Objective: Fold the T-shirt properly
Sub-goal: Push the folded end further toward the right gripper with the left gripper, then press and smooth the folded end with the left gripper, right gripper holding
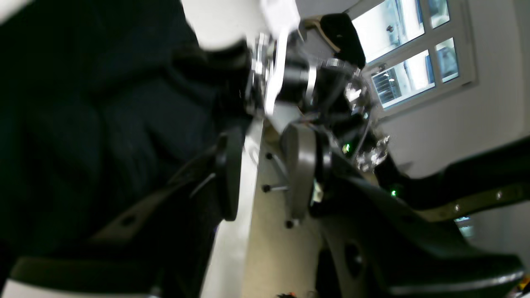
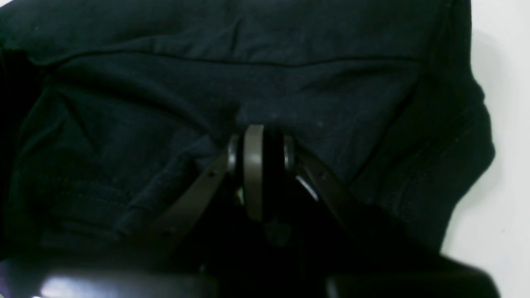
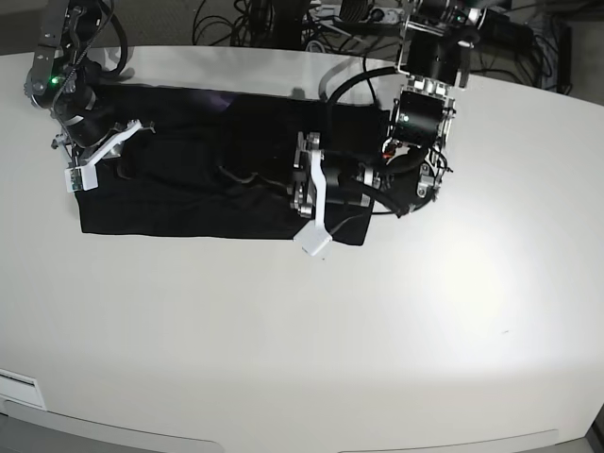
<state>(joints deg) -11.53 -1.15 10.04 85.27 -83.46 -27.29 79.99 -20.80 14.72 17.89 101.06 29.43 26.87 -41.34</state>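
Observation:
The black T-shirt (image 3: 208,179) lies as a long flattened band on the white table (image 3: 377,321), plain side up; its print is hidden. My right gripper (image 3: 113,165) is at the shirt's left end. In the right wrist view its fingers (image 2: 253,165) stand close together, above the T-shirt (image 2: 314,95), pinching nothing. My left gripper (image 3: 288,193) is high over the shirt's right part, pointing left. In the left wrist view, the left gripper (image 1: 263,178) is open and empty. Both fingers are clear of the T-shirt (image 1: 103,124).
Cables and power strips (image 3: 283,24) lie behind the table's back edge. The left arm's body (image 3: 420,123) stands over the shirt's right end. The right arm's base (image 3: 57,66) is at the back left. A window (image 1: 410,54) shows in the left wrist view.

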